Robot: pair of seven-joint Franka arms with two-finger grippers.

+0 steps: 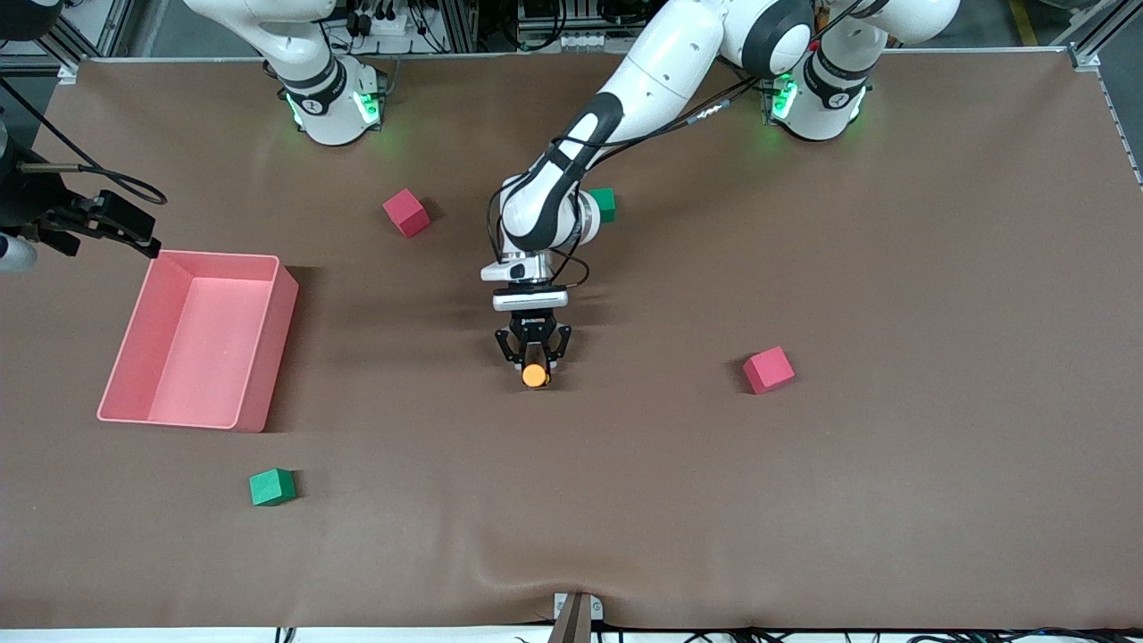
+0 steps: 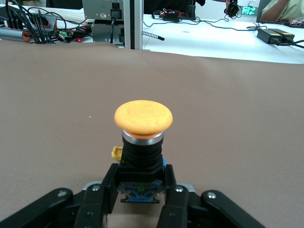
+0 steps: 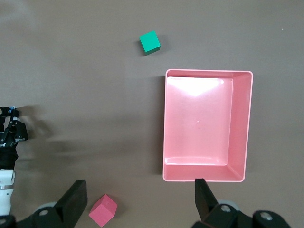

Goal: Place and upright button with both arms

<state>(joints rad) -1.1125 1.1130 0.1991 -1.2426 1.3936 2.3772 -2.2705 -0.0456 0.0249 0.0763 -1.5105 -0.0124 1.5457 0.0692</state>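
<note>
Left gripper (image 1: pixel 534 357) is clamped on the black body of the button (image 1: pixel 535 375) — orange cap facing the front camera — low over the mat, toward the left arm's end from the pink bin (image 1: pixel 120 366). Right gripper (image 3: pixel 140 199) hangs above that bin, fingers spread wide and empty. No writing is readable.

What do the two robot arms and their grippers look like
Both arms are glossy white with black joint bands; green lights glow at each base. The left arm trails a black cable to its wrist. The left gripper and right gripper are black, with two fingers and visible screws.
</note>
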